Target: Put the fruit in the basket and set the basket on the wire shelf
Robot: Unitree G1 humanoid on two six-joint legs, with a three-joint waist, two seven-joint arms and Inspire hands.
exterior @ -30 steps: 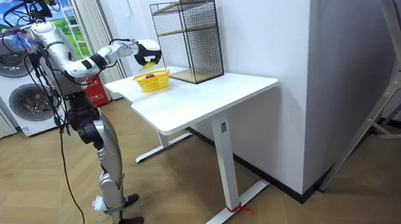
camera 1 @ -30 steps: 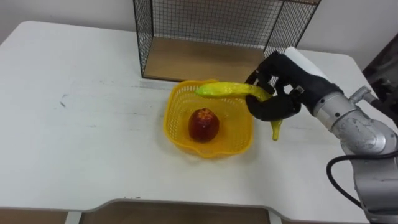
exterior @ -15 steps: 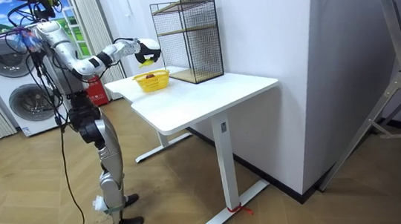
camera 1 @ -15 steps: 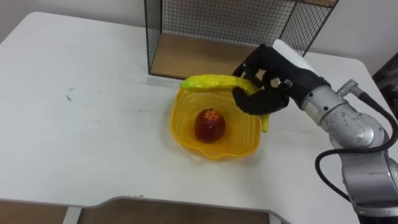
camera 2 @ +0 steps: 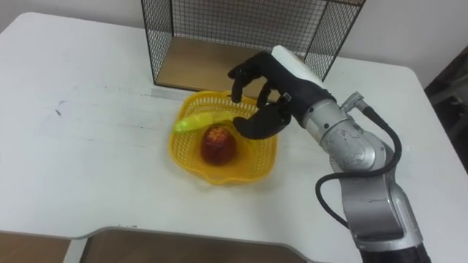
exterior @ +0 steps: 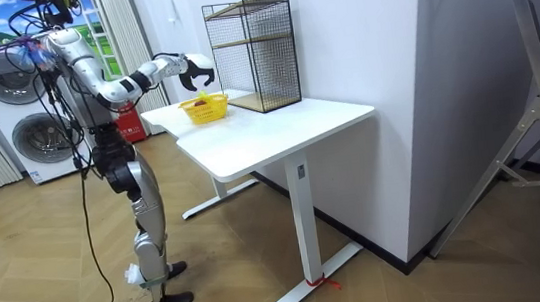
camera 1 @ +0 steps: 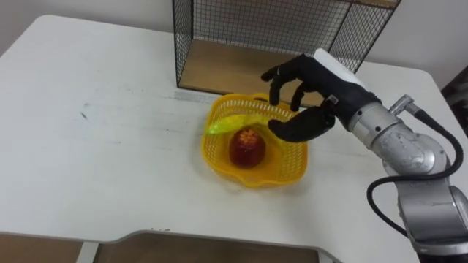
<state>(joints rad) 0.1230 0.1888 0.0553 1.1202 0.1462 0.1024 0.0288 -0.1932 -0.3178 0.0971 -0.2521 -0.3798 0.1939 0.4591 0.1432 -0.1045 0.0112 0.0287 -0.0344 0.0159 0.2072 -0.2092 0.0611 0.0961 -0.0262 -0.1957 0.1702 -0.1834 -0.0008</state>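
**Banana let go into the basket by the right robot hand**

The right robot hand [camera 1: 319,95] is held just above the far right side of the yellow basket [camera 1: 219,165], with its fingers spread apart and nothing clasped in them. A moment ago they were curled round the banana [camera 1: 232,124], which has since been released. The banana is now seen inside the basket, slanted behind the red apple [camera 1: 247,146], with its tip at the basket's left rim. Whether it is already at rest cannot be told. The basket is unmoved on the white desk [camera 1: 95,161], just in front of the wire shelf [camera 1: 219,29]. In the room view the robot is seen standing at the desk's end, right arm stretched over the basket.
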